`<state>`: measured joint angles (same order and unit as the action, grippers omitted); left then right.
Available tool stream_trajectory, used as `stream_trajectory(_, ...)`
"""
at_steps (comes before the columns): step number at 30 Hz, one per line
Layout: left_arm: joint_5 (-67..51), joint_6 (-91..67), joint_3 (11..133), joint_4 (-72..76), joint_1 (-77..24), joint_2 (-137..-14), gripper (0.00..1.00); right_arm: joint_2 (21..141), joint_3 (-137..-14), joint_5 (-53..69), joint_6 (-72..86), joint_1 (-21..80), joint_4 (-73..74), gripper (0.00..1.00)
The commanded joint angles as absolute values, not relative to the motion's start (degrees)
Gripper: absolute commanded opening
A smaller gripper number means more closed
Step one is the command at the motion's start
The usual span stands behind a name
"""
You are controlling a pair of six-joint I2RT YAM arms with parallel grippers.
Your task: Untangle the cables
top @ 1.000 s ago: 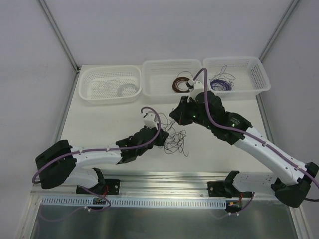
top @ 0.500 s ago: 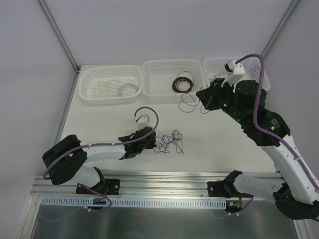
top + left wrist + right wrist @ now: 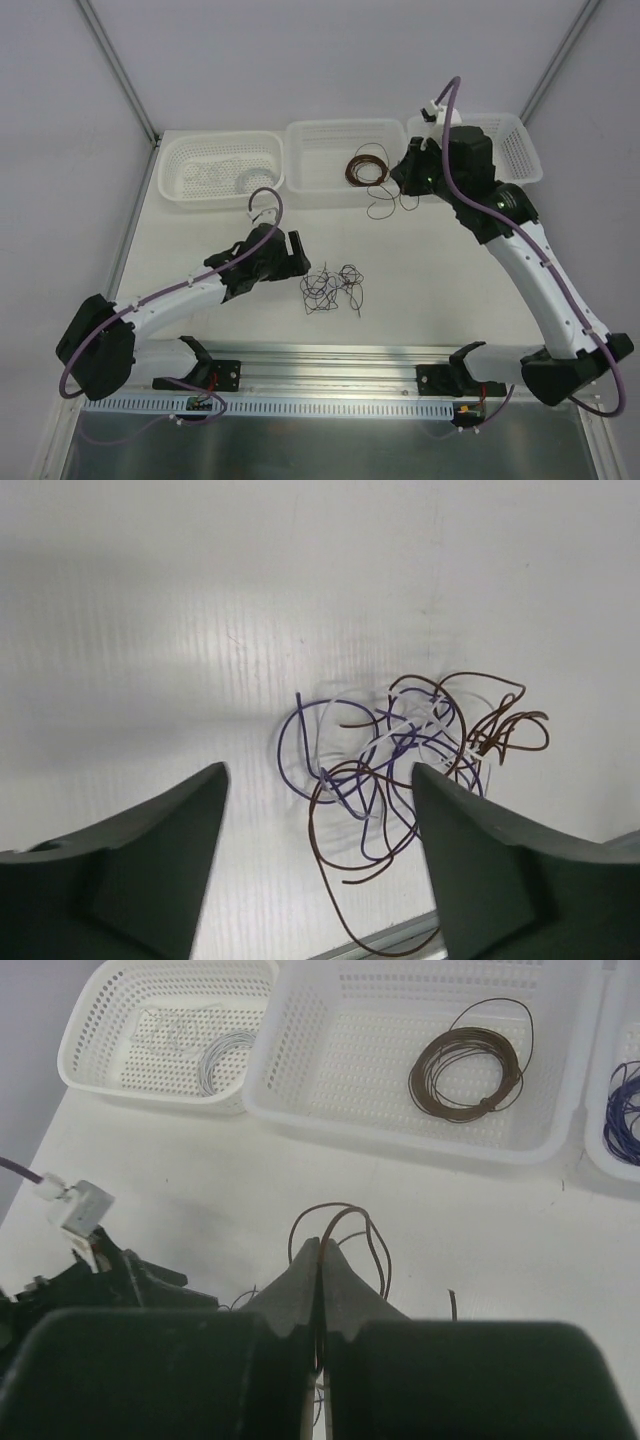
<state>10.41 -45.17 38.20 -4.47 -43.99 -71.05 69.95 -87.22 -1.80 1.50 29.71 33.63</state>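
A white worktop (image 3: 180, 230) is seen from above, with both arms bolted at its near edge. The right arm (image 3: 530, 260) is stretched towards the far right corner. The left arm (image 3: 180, 295) is laid out low across the near left part.

Three white perforated baskets are lined along the far edge. A neat white coil (image 3: 255, 180) is held in the left basket (image 3: 220, 200). A round brown coil (image 3: 365, 168) is held in the middle basket (image 3: 330, 185). A bundle of purple wire (image 3: 622, 1110) is held in the right basket (image 3: 525, 160), which is partly hidden by the right arm in the top view.

The cables (image 3: 330, 288) are left as a small scribbly tangle of purple, dark brown and pale strands. They lie flat on the worktop, close to the middle of the near edge.

The left gripper (image 3: 290, 248) is held just to the left of that tangle. Its fingers (image 3: 150, 860) are spread wide with nothing between them. The tangle is framed in the gap in the wrist view.

The right gripper (image 3: 320, 1245) is pressed fully closed on a single thin brown wire (image 3: 385, 205). That wire is hung in loose loops just in front of the middle basket, well apart from the tangle.
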Motion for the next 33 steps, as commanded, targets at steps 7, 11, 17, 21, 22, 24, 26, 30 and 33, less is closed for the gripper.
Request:
stream_trajectory(7,-5.1,-26.3,46.9,-19.1,-32.7,-62.7,0.99,89.5,-100.4,5.5,-6.6,28.2,20.4,0.01)
stream_trajectory(11,-5.6,-18.0,47.5,-21.6,-29.4,-60.5,0.99,101.1,-109.1,8.1,-7.0,27.8,17.8,0.01)
stream_trajectory(17,-2.1,-12.7,45.0,-21.3,-28.0,-59.5,0.99,119.8,-125.0,9.8,-8.2,27.7,14.2,0.02)
stream_trajectory(21,-2.6,-13.3,43.8,-20.3,-28.1,-59.9,0.99,127.8,-131.5,10.8,-6.9,27.6,13.4,0.32)
stream_trajectory(22,-2.6,-13.4,43.9,-20.3,-28.1,-59.5,0.99,128.1,-131.3,11.2,-6.5,27.7,12.4,0.4)
stream_trajectory(24,-2.4,-13.3,43.9,-20.0,-28.1,-59.3,0.99,127.7,-129.6,11.5,-5.9,27.6,12.1,0.57)
stream_trajectory(26,-2.4,-13.4,43.9,-19.9,-28.1,-59.2,0.99,125.2,-125.5,11.9,-6.1,27.7,12.2,0.66)
stream_trajectory(30,-4.0,-13.7,43.8,-19.8,-28.1,-58.9,0.99,117.3,-116.3,11.6,-7.5,27.6,13.4,0.78)
stream_trajectory(33,-6.2,-13.8,43.4,-19.2,-28.1,-58.5,0.99,110.3,-108.8,11.6,-7.6,27.6,16.9,0.79)
